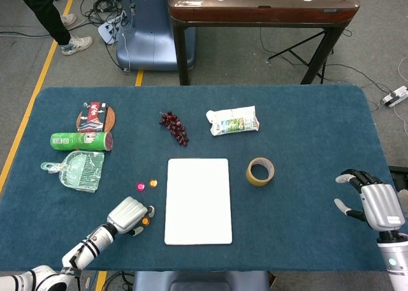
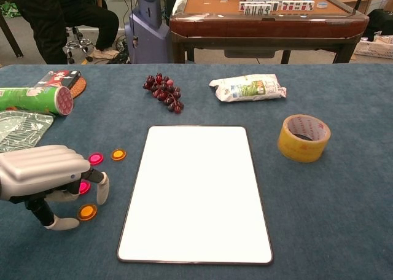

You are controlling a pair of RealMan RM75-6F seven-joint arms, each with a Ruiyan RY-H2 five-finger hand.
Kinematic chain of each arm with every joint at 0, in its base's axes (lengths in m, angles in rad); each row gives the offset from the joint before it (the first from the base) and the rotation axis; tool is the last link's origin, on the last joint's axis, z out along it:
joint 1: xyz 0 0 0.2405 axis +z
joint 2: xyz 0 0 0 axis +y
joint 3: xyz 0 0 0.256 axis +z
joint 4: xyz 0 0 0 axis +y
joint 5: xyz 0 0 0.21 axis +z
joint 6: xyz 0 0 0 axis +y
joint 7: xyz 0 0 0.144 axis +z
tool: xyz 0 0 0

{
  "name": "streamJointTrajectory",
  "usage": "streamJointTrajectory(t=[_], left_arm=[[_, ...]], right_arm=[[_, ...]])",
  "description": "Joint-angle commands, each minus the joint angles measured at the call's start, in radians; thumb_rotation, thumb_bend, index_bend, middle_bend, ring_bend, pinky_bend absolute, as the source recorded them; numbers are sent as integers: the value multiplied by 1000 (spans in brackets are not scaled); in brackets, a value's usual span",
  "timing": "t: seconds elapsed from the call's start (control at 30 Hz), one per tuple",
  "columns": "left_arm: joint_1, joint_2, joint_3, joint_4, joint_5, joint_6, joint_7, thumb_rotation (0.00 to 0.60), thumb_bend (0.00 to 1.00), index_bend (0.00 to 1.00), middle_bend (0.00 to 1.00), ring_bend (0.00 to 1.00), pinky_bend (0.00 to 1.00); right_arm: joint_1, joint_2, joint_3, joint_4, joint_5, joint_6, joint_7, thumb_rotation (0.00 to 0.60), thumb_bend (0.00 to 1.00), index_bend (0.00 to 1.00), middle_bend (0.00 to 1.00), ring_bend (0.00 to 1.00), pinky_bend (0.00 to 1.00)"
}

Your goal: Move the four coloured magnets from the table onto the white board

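The white board (image 1: 198,200) (image 2: 196,191) lies flat mid-table with nothing on it. Left of it lie the magnets: a pink one (image 1: 140,187) (image 2: 95,159) and an orange one (image 1: 153,183) (image 2: 118,154) further back, another pink one (image 2: 83,187) partly under my left hand, and an orange one (image 1: 145,221) (image 2: 87,212) near the front. My left hand (image 1: 127,214) (image 2: 43,172) hovers over the near pair, fingers curved downward and apart, thumb beside the near orange magnet, holding nothing. My right hand (image 1: 375,205) hovers open at the table's right edge, far from the magnets.
A roll of yellow tape (image 1: 260,171) (image 2: 303,137) sits right of the board. Grapes (image 1: 174,126) (image 2: 163,91) and a snack packet (image 1: 233,120) (image 2: 248,87) lie behind it. A green can (image 1: 81,141), a red packet (image 1: 94,117) and a green dustpan (image 1: 80,170) occupy the left side.
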Motion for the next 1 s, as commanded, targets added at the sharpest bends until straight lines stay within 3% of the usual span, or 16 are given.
streamJointTrajectory(t=[0.03,1.0], left_arm=[[-1,-2,2,0,-3,0,5,600,297,501,1000,1000,1000],[0,-14,11,11,-32,10,21,600,386,514,1000,1000,1000]], right_arm=[[0,0,0,0,0,0,-1,600,162,389,334,314,443],[2,-3,0,1,3,-5,-4,600,162,388,334,315,443]])
